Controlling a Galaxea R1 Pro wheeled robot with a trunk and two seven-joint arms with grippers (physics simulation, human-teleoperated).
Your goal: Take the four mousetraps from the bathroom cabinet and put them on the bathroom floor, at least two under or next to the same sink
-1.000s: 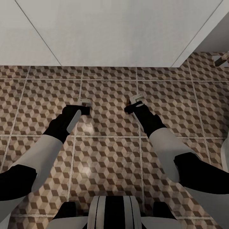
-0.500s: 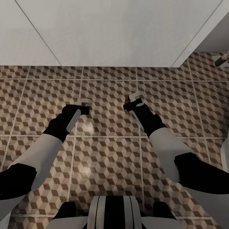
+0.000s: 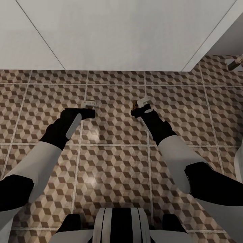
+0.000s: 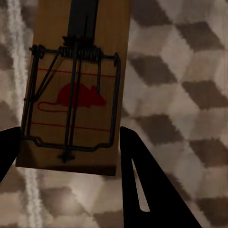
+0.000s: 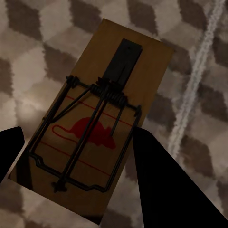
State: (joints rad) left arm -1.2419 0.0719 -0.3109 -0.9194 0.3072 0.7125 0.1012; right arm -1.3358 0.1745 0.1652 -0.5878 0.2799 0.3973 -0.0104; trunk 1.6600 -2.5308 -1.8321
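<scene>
Two mousetraps are in hand over the bathroom floor (image 3: 114, 162), with its brown and beige cube-pattern tiles. My left gripper (image 3: 90, 108) (image 4: 69, 135) is shut on one mousetrap (image 3: 90, 103) (image 4: 78, 71), a brown board with a dark wire spring and a red mouse mark. My right gripper (image 3: 139, 107) (image 5: 78, 135) is shut on the other mousetrap (image 3: 144, 100) (image 5: 116, 104), which is tilted. Both traps hang a little above the tiles. The cabinet is out of view. A white seamed surface (image 3: 121, 33) spans the far side; I cannot tell whether it belongs to the sink.
A small brownish object (image 3: 235, 63) lies on the tiles at the far right edge. A white rounded fixture (image 3: 240, 162) pokes in at the right edge. My base (image 3: 121, 224) is at the near edge. Open tiles lie between my arms.
My left arm has shifted a little left and farther out, carrying its mousetrap with it. The right gripper rose slightly with its mousetrap and then held still.
</scene>
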